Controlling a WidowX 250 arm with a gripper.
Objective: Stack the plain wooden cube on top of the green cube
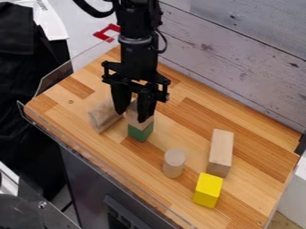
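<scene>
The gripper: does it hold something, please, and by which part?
It cannot be told: the gripper is at the top of the small wooden block on the green block; no certain hold shows.

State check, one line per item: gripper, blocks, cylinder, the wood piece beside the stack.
Gripper: down at the stack's top block; grip unclear
Top wood block: sitting on the green block
Green block: on the table, under the wood block
Wood piece: lying beside the stack
Cylinder: upright
Long wood block: lying flat
Yellow block: resting on the table
</scene>
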